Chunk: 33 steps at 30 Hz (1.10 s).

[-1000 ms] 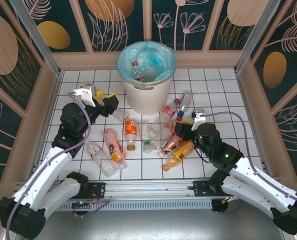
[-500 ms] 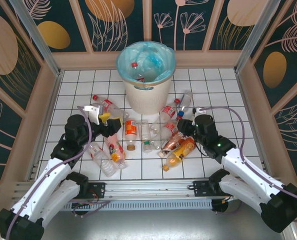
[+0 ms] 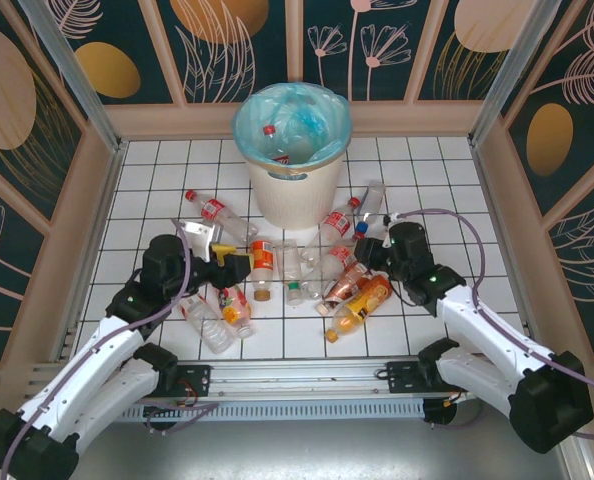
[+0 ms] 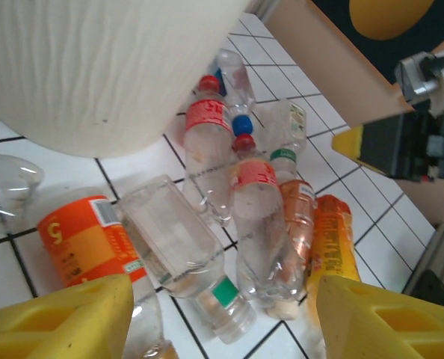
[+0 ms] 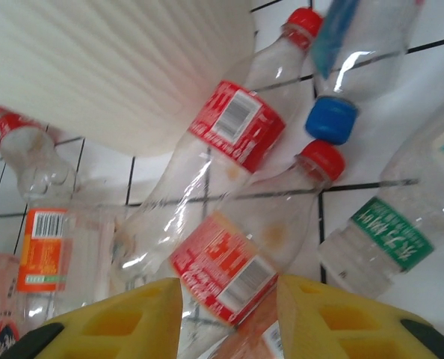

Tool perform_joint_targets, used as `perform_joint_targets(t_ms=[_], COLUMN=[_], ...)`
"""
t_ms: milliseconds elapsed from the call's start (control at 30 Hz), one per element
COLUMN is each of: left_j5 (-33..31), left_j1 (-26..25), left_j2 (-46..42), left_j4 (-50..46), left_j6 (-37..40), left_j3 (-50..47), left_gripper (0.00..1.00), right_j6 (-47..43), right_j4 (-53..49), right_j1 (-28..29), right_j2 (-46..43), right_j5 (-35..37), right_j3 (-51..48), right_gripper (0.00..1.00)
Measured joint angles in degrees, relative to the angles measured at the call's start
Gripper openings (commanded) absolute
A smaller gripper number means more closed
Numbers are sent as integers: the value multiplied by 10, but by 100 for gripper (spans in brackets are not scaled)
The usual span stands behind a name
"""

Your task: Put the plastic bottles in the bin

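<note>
Left gripper (image 4: 222,299) and right gripper (image 5: 228,299) are seen open, nothing held; among crowded plastic bottles (image 3: 263,258), two could be pinched together.

Cream, faintly ribbed bin (image 3: 277,195) with blue-green liner (image 3: 312,125); white tabletop (image 3: 447,190) gridded dark; yellow fingers (image 4: 65,321); bottles (image 5: 237,123) labelled red, orange.

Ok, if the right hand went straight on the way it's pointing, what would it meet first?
Probably the nearer red-capped bottle, lying just ahead of the right hand and in line with its opening; the bin stands beyond it. Depth is unclear.
</note>
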Motion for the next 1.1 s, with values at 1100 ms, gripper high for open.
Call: perform_joint_targets(t_ms=[1100], left_j5=[-259], left_j1=[-325], left_j2=[435], left_j4=[75], left_j6=[-37], left_j3=[197], left_gripper=[64], right_j6=[-37], right_j4=[0], right_j1=[-155], right_j2=[196], right_j5=[-125], right_j3=[58], right_gripper=[39])
